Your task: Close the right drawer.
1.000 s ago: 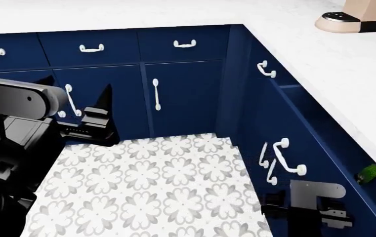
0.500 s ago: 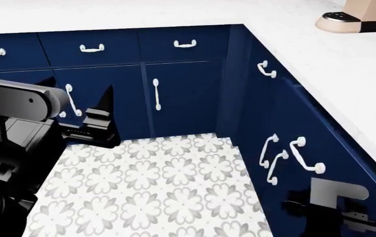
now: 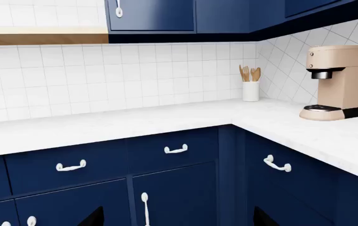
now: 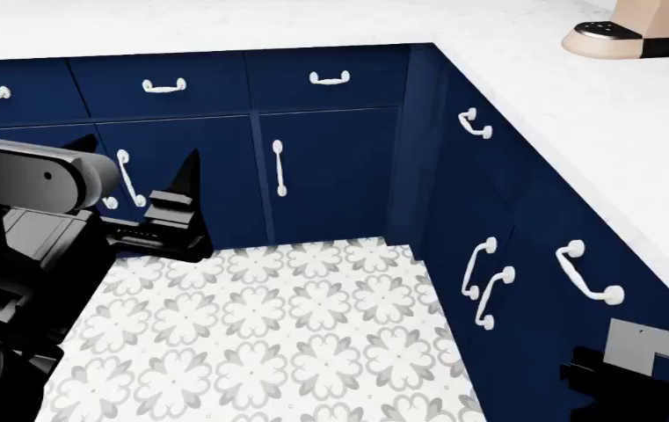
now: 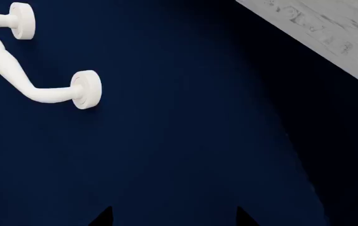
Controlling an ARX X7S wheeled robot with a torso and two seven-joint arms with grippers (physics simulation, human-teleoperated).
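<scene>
A corner of a kitchen with navy-blue cabinets, white handles, a white marble countertop [image 4: 615,114] and a patterned tile floor [image 4: 299,325].

The right drawer [image 4: 551,264] sits in the cabinet run on the robot's right side. In the head view its flat front looks level with the neighbouring fronts and none of its box interior shows, so it appears closed or all but closed. Its white arched handle [image 4: 587,274] lies just above and ahead of the right gripper [image 4: 633,382], which is low in that view and pressed close to the drawer front. The right wrist view is filled by the navy panel, with the handle [image 5: 37,70] off to one side and two dark fingertips [image 5: 103,215] just visible at the edge, standing apart with nothing between them. The right claw therefore seems open and empty, pushing with its tips rather than gripping.

The left gripper [image 4: 164,220] hangs well away, in front of the far cabinet doors. Its fingertips also sit apart and hold nothing.

The closing push seems to be at its very end. The next move probably calls for a last gentle press to seat the drawer fully, then drawing the right arm straight back without catching the handle.
</scene>
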